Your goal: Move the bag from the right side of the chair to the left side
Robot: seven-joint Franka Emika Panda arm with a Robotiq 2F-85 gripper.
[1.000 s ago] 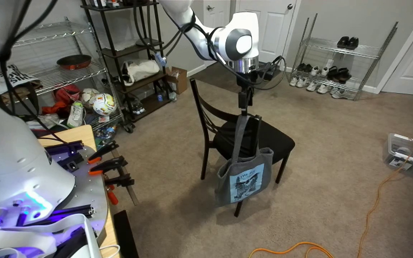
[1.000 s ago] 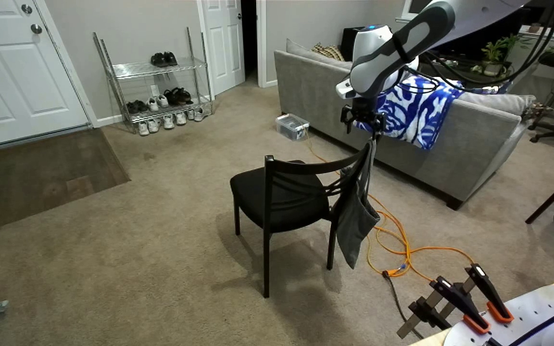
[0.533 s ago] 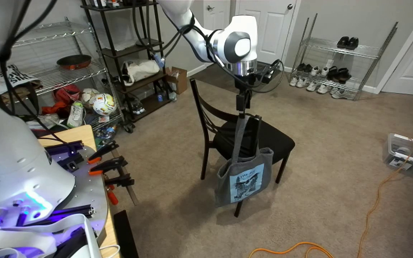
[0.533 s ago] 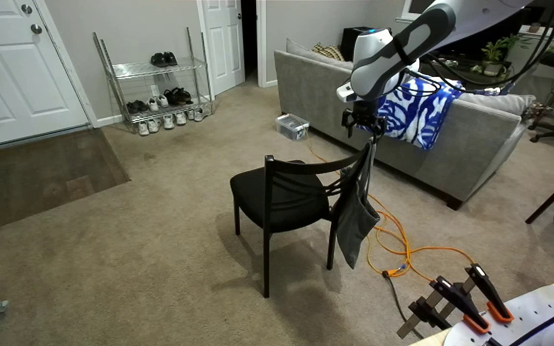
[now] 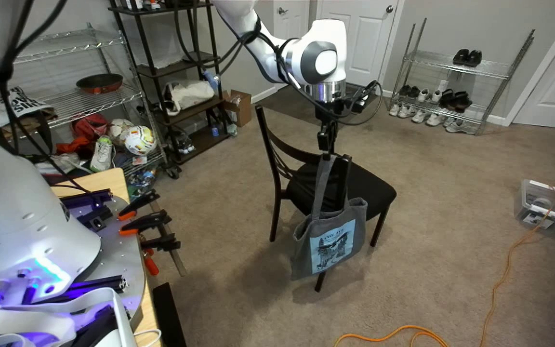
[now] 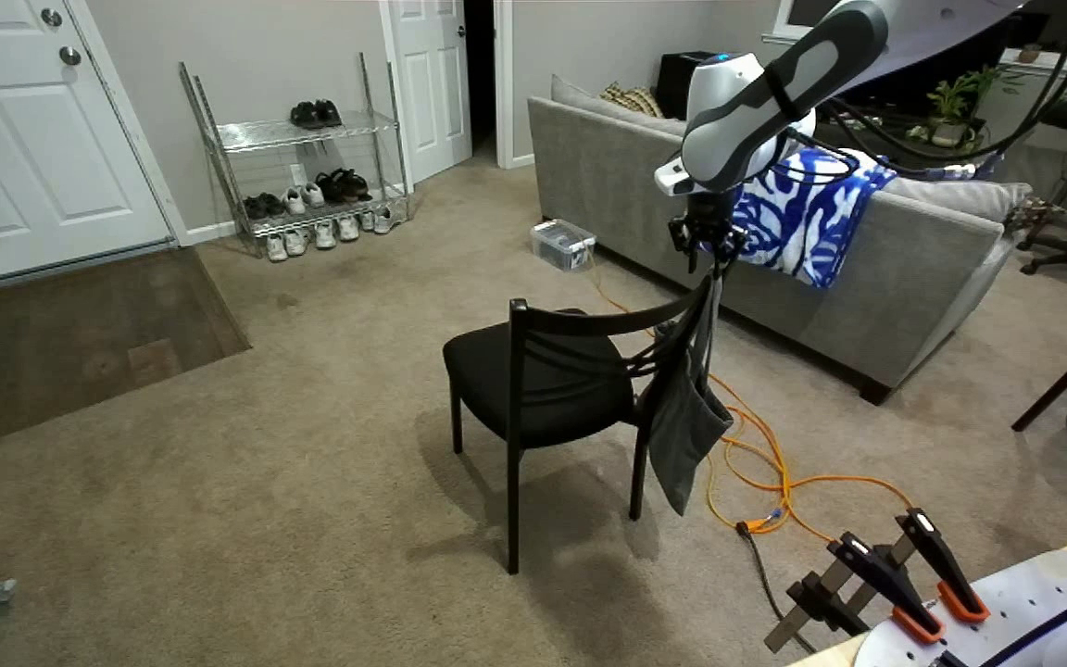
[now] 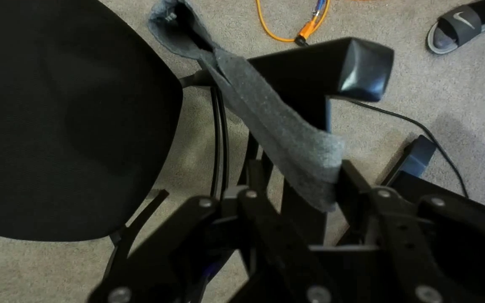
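Bag (image 5: 330, 243) hangs on the back of the chair (image 5: 366, 185), out past the facing edge of the table (image 5: 113, 179), below my gripper (image 7: 302, 167); jaws apart w/ strap (image 7: 270, 113) btwn 'em (not pinched, AFAICT), long axis running down.

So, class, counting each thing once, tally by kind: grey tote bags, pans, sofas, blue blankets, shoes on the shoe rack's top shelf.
Grey tote bag: 1
Pan: 1
Sofa: 1
Blue blanket: 1
Shoes on the shoe rack's top shelf: 2
Total: 6

grey bag (image 5: 328, 224) with pale-blue printed panel (image 5: 333, 246), black chair (image 6: 552, 421), blue-and-white patterned blanket (image 6: 807, 213), orange cord (image 6: 785, 485)
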